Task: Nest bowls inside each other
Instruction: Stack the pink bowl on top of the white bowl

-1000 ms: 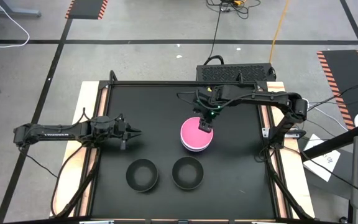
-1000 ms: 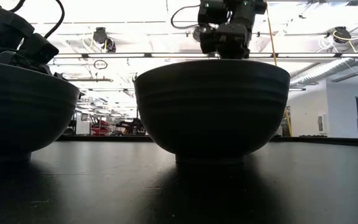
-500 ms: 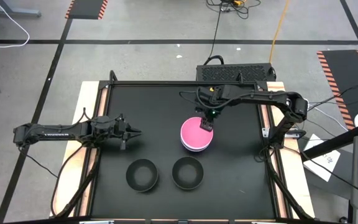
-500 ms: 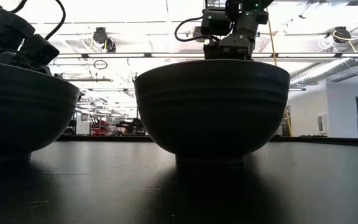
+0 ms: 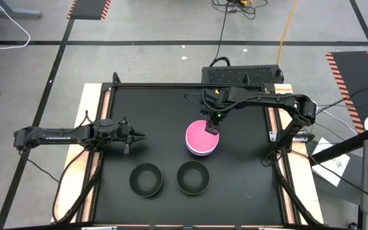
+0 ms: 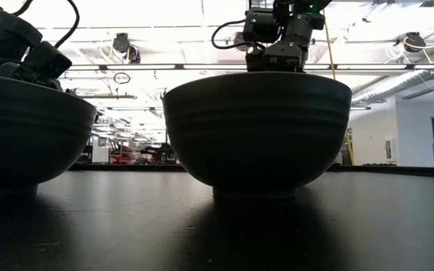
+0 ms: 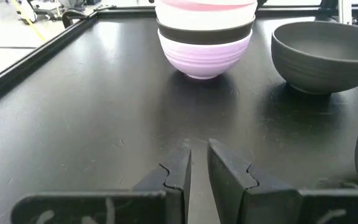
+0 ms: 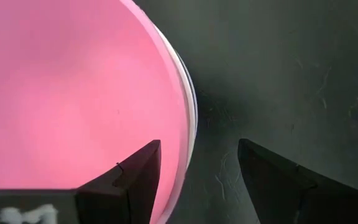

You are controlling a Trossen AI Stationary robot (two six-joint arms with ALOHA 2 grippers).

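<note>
We see a pink bowl (image 5: 202, 135) topmost in a nested stack, black bowl (image 7: 205, 34) beneath it, lavender bowl (image 7: 204, 57) lowest, upright mid-table, two empty black bowls (image 5: 146, 179) (image 5: 192, 177) side by side nearer the front edge

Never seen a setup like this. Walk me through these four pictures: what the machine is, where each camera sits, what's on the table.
It is a two-armed robot at a black table. One camera looks straight down, one sits at table height, one rides each wrist. On the table stand a nested stack, pink on top, with white, black and lavender bowls beneath, and two separate black bowls. The right gripper hangs open above the stack's rim, holding nothing. The left gripper waits at the table's left, nearly closed and empty.
</note>
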